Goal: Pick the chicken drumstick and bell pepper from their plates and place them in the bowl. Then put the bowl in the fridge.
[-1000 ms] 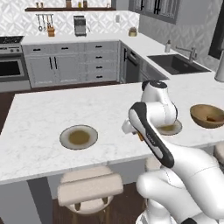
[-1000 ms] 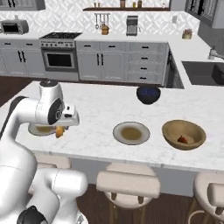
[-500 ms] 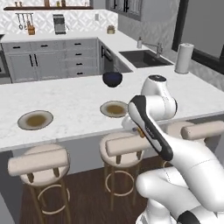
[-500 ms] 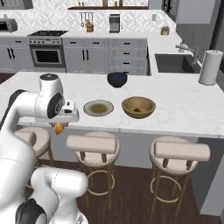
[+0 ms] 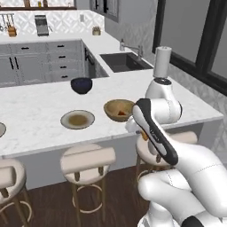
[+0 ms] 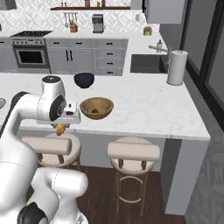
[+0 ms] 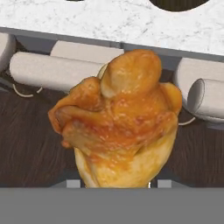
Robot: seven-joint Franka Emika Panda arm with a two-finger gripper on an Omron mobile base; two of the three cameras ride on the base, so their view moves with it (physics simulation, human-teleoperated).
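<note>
The chicken drumstick [image 7: 120, 120] is in your gripper [image 6: 60, 129], whose jaws are closed around its lower end; in the hand view the golden-orange meat rises right in front of the camera, over dark floor and the padded stools [image 7: 52, 70] below the counter edge. From the right base view you see the drumstick [image 6: 60, 128] hanging under the hand, off the near edge of the white marble counter [image 6: 144, 105] and above a stool seat [image 6: 48, 144]. The wooden bowl [image 6: 96, 107] sits on the counter just beside the hand, toward the right, with a small red piece inside that you can take for the bell pepper [image 5: 121, 113]. In the left base view one plate [image 5: 77, 119] lies bare just left of the bowl [image 5: 116, 107], and a dark blue bowl [image 5: 81, 85] stands farther back. A paper towel roll [image 6: 176, 67] stands by the sink [image 6: 146, 63].
</note>
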